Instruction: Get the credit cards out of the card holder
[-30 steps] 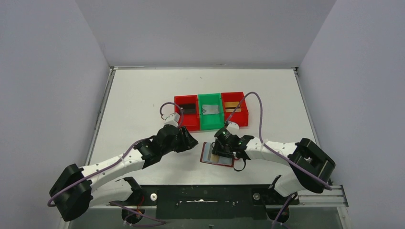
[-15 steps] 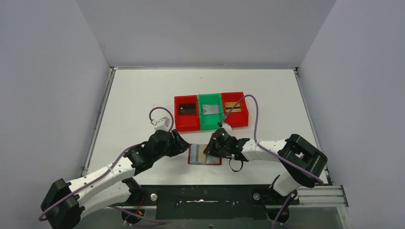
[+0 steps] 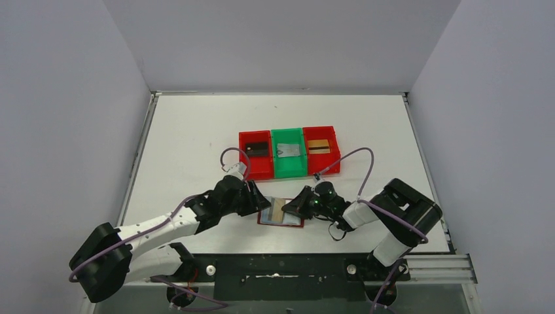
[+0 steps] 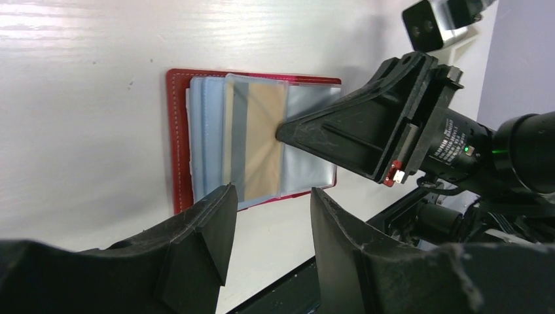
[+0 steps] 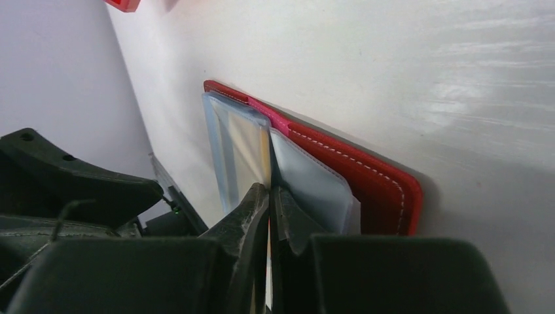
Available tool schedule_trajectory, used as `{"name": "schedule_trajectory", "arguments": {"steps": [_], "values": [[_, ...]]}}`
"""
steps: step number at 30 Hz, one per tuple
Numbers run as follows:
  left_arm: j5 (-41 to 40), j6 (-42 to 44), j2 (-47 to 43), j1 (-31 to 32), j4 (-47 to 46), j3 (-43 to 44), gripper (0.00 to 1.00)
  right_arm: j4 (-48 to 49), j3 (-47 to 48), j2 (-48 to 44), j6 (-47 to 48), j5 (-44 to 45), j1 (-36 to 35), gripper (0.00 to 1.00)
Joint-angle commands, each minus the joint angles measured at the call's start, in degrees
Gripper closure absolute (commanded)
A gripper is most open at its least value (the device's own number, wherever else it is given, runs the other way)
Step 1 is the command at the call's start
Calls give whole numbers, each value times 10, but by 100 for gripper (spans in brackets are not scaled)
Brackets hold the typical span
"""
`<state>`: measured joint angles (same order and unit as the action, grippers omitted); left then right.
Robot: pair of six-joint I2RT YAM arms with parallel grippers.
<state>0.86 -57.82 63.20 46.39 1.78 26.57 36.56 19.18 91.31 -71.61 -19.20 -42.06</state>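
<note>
Tabletop [image 3: 196,131], right pincer [image 5: 269,190] (shut) against card holder [image 5: 366,173]

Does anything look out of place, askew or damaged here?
Nothing stands out: the card holder lies open and flat, the right pincer shut on its gold card, three bins in a straight row.

On the white table [image 3: 190,131], three bins stand touching in a row: left red bin [image 3: 243,157], green bin [image 3: 288,170], right red bin [image 3: 336,154].

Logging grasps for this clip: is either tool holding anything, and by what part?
The right tool pinches the gold card by its edge, in the open card holder; the left tool holds nothing.
</note>
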Motion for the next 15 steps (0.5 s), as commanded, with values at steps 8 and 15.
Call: {"name": "schedule_trajectory", "arguments": {"steps": [8,15], "values": [[47,18,86,-5,-97,38,53,274,-94,148,-95,-54,23,100],[47,36,133,-7,-100,56,52,300,-98,170,-97,-53,25,100]]}}
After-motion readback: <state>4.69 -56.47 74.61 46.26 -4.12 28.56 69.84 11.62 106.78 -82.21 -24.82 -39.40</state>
